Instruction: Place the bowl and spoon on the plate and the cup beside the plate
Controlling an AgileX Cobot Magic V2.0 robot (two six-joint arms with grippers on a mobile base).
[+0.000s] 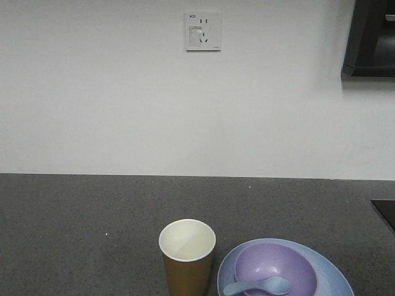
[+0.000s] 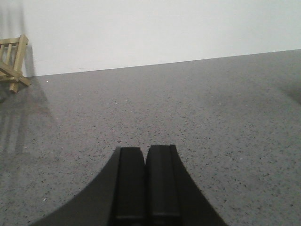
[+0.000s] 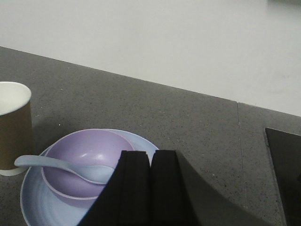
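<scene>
The lavender bowl [image 1: 276, 266] [image 3: 82, 160] sits on the light-blue plate [image 1: 330, 274] [image 3: 42, 202] at the counter's near edge. A pale-blue spoon [image 1: 259, 287] [image 3: 61, 165] lies in the bowl, scoop inside, handle over the left rim. The brown paper cup [image 1: 187, 256] [image 3: 14, 127] stands upright just left of the plate. My right gripper [image 3: 151, 153] is shut and empty, raised at the plate's right side. My left gripper [image 2: 146, 149] is shut and empty over bare counter. Neither gripper shows in the front view.
The dark speckled counter [image 1: 92, 216] runs back to a white wall with a socket [image 1: 203, 31]. A black cooktop edge [image 3: 284, 169] lies at the right. A wooden rack [image 2: 13, 63] stands at the far left by the wall.
</scene>
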